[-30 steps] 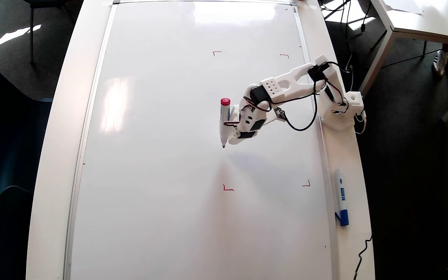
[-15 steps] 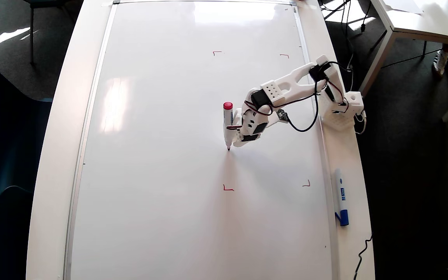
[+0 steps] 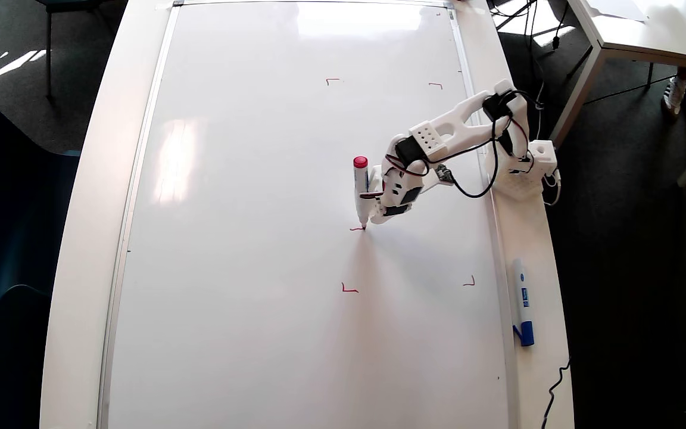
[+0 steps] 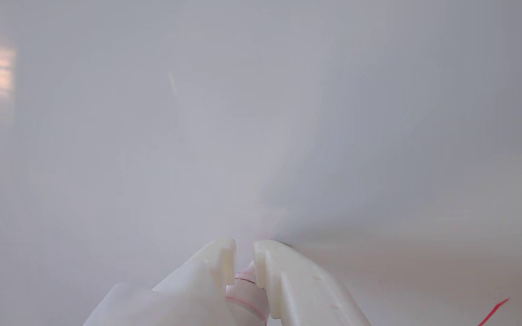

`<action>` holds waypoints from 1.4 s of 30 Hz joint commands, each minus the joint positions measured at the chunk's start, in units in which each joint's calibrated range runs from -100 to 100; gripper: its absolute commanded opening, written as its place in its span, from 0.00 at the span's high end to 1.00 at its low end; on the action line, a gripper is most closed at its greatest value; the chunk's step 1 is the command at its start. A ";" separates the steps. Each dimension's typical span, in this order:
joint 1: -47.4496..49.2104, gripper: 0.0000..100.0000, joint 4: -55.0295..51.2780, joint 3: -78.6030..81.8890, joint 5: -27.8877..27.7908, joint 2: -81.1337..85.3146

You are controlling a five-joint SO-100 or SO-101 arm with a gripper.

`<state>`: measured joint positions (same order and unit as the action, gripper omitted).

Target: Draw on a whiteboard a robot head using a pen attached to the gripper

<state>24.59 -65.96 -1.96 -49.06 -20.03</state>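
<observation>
Whiteboard point(image 3: 248, 238) lies flat on a white table point(image 3: 81, 268), its silver frame running along the long edges. Four red corner marks point(image 3: 349, 289) bound a rectangle on the board's right half in the overhead view. Gripper point(image 3: 374, 215) sits inside that rectangle, jaws clamped on the pen point(image 3: 361, 190); pen cap end points toward the top of the view, tip touching the board. A short red stroke point(image 3: 356, 229) lies at the tip, extending slightly left: the only part of the robot head visible. A blue-capped marker point(image 3: 522, 301) rests on the table's right margin, well apart from the arm. Arm base point(image 3: 521, 173) stands at the board's right edge. Dark floor surrounds the table; a second table point(image 3: 646, 30) stands at upper right.

Wrist view shows both fingers point(image 4: 218, 262) close together around the pen barrel point(image 4: 247, 294), glossy board point(image 4: 261, 113) beyond, and a red line fragment point(image 4: 494, 311) at lower right. Pen tip hidden there
</observation>
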 commanded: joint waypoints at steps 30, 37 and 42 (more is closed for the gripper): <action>5.95 0.99 0.28 45.22 -0.32 34.67; 5.29 0.99 2.54 51.31 -0.37 40.79; 3.00 0.99 1.67 52.49 -0.64 44.14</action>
<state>29.71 -63.18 50.30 -49.33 21.90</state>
